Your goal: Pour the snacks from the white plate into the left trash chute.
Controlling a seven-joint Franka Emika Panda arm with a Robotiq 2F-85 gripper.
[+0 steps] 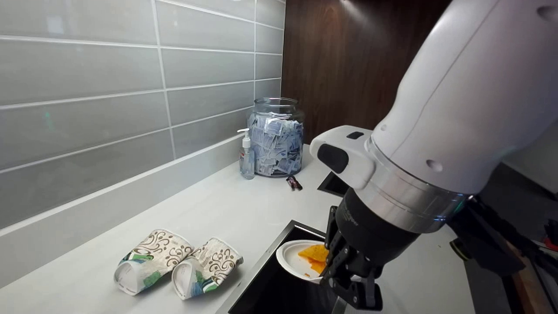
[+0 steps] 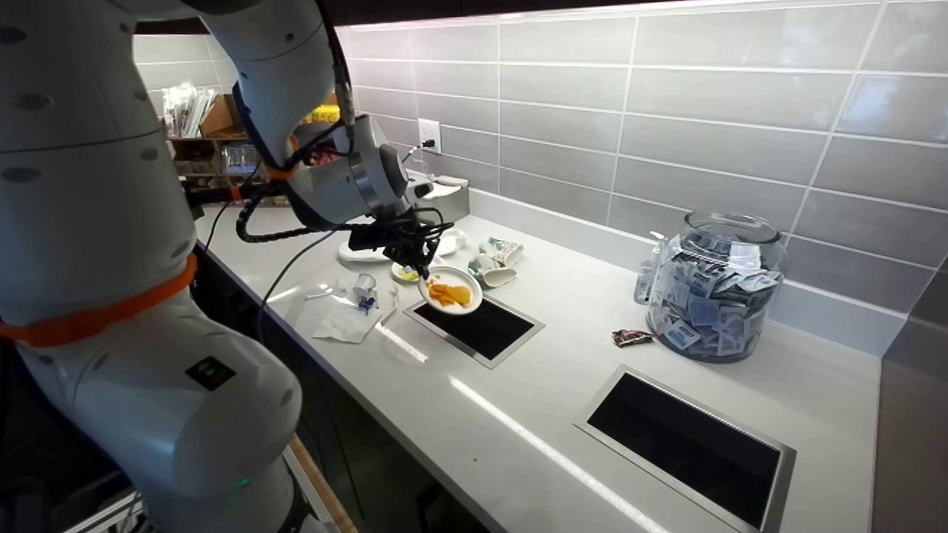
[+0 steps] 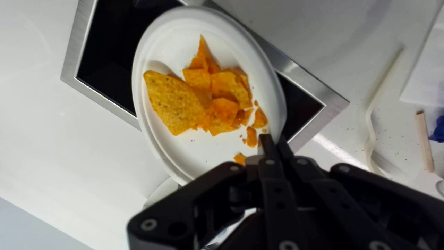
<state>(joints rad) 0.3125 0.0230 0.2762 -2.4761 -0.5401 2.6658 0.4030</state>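
Pinching the white plate (image 3: 204,148) by its rim, my gripper (image 3: 275,142) has its black fingertips pressed to both faces of that smooth, shallow round. The snacks (image 3: 225,86) lie on it: orange chips, grainy and speckled, one broad, the rest snapped into sharp corners and crumbs. I hold the plate tilted above the left trash chute (image 2: 492,331), a black rectangle framed in brushed metal, set between the front and back edges of the glossy, pale countertop (image 2: 518,392). Toward the back edge, just beside that frame, lie two crushed paper cups (image 1: 161,250) printed with brown swirls. Near the corner where the back edge meets the dark wood panel (image 1: 331,65) stands a bulging glass jar (image 1: 277,104) full of flat pale packets (image 1: 279,144), a clear pump bottle (image 1: 247,159) close by. In an exterior view my gripper covers part of the plate and its chips, and my arm (image 1: 457,100) hides most of the second chute (image 1: 335,185). How far the plate sits above the opening I cannot judge. In the wrist view a blue thing (image 3: 438,130) is cut off at the border; I cannot make it out.
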